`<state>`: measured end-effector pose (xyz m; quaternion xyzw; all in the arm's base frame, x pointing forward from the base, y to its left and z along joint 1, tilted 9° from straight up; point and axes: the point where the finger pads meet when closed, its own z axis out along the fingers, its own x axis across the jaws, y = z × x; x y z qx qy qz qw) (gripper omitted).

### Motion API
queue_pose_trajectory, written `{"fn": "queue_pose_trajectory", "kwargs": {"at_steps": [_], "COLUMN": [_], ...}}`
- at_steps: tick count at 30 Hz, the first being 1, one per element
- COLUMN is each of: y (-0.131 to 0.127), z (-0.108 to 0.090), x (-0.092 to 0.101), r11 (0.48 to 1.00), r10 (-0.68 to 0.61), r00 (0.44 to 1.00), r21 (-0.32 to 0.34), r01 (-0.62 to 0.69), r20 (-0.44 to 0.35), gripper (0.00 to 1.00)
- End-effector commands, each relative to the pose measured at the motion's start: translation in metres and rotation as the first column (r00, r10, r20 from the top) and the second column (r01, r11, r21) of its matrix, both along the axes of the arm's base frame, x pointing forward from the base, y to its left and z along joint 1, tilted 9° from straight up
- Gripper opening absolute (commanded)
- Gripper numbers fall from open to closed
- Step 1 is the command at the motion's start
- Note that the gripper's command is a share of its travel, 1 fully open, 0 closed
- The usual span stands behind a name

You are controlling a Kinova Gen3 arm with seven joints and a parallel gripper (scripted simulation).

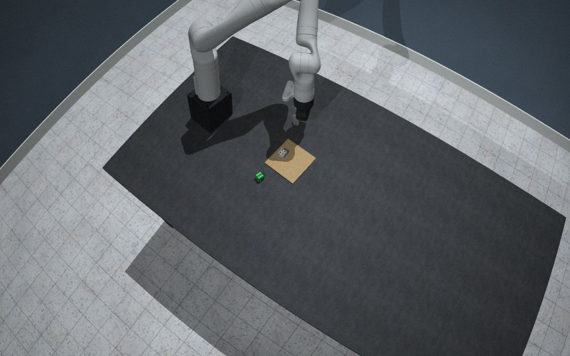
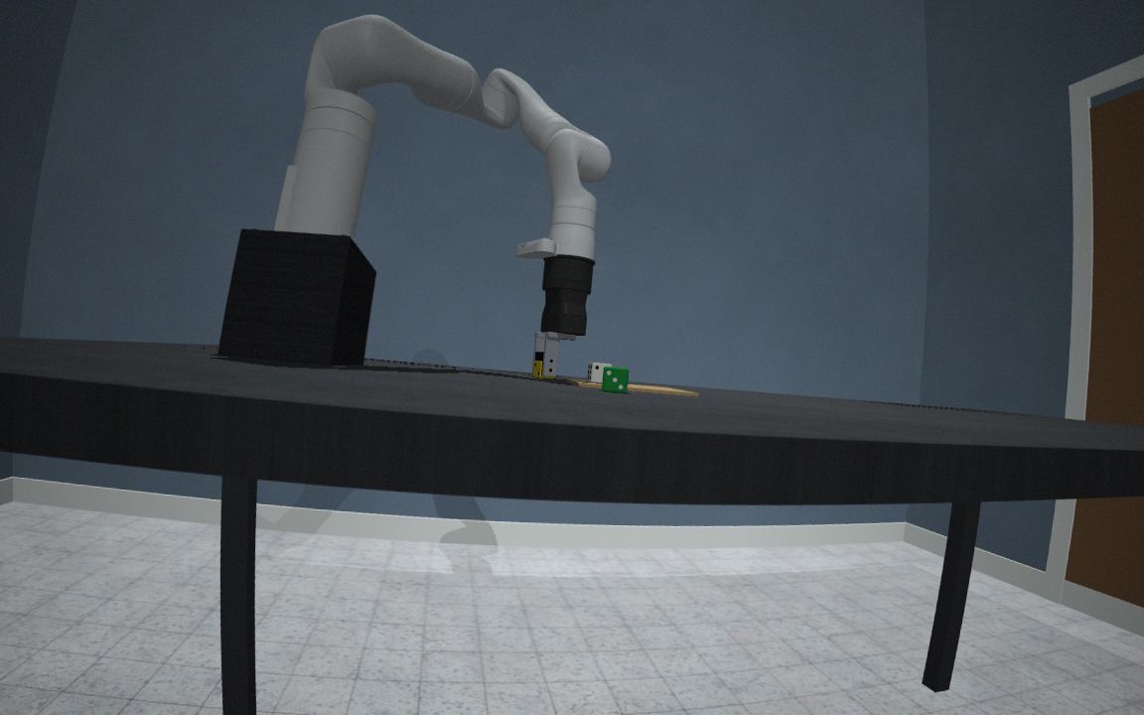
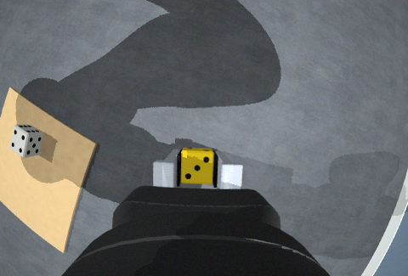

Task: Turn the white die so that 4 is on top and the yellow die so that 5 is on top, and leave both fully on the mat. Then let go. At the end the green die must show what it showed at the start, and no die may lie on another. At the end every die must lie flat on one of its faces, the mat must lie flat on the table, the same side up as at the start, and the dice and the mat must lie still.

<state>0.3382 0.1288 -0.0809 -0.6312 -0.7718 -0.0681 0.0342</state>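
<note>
Yellow die (image 1: 300,121) (image 2: 537,368) (image 3: 197,168) in pincer (image 1: 298,122) (image 2: 544,367) (image 3: 196,162), beyond mat (image 1: 293,170) (image 2: 660,389) (image 3: 47,208) edge
</note>
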Motion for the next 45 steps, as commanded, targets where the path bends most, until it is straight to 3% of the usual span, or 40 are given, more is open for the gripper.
{"fn": "queue_pose_trajectory", "kwargs": {"at_steps": [1,32,38,45], "y": [0.000,0.000,-0.001,-0.006], "z": [0.001,0.002,0.011,0.043], "x": [0.000,0.000,0.000,-0.001], "r11": [1.000,1.000,1.000,1.000], "r10": [0.000,0.000,0.000,0.000], "r00": [1.000,1.000,1.000,1.000], "r21": [0.001,0.001,0.001,0.001], "r01": [0.000,0.000,0.000,0.000], "r20": [0.001,0.001,0.001,0.001], "gripper": [0.49,0.49,0.49,0.49]}}
